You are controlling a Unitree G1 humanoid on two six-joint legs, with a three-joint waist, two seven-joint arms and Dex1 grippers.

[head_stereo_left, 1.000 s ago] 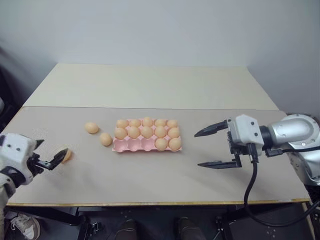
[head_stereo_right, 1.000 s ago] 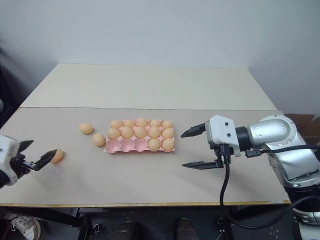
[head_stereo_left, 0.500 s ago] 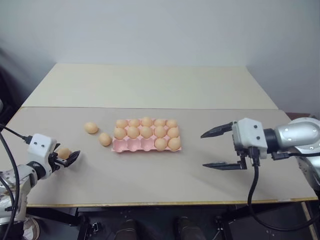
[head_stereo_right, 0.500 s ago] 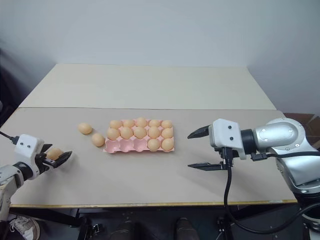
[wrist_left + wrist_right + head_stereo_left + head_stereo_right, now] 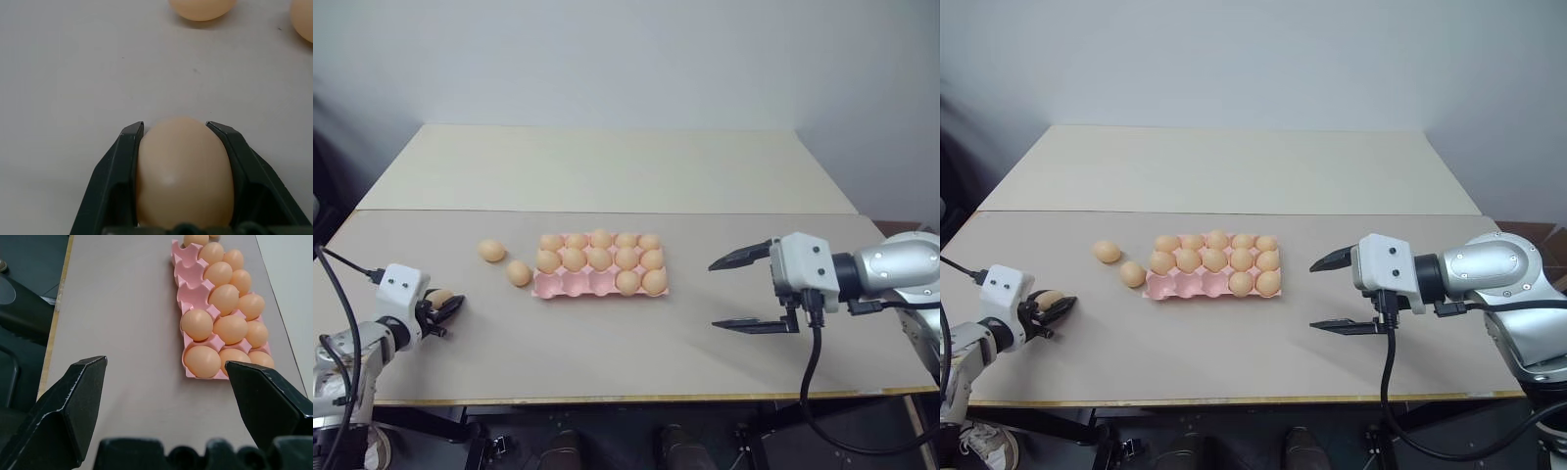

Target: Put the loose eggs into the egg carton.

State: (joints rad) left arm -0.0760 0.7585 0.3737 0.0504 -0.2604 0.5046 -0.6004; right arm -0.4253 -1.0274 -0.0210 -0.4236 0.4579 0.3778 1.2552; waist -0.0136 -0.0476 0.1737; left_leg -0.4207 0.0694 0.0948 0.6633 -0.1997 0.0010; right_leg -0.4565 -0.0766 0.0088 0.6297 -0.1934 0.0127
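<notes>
One loose egg (image 5: 183,176) sits clamped between the fingers of my left gripper (image 5: 441,305) near the table's (image 5: 607,352) left edge. Two more eggs (image 5: 491,251) (image 5: 519,273) lie just left of the pink egg carton (image 5: 570,284). My right gripper (image 5: 742,292) hangs spread wide, well right of it.

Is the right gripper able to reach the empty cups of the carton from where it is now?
Probably yes. The right gripper hangs open beside the carton, with bare table between them. The three empty cups line the carton's near row, with nothing over them.
</notes>
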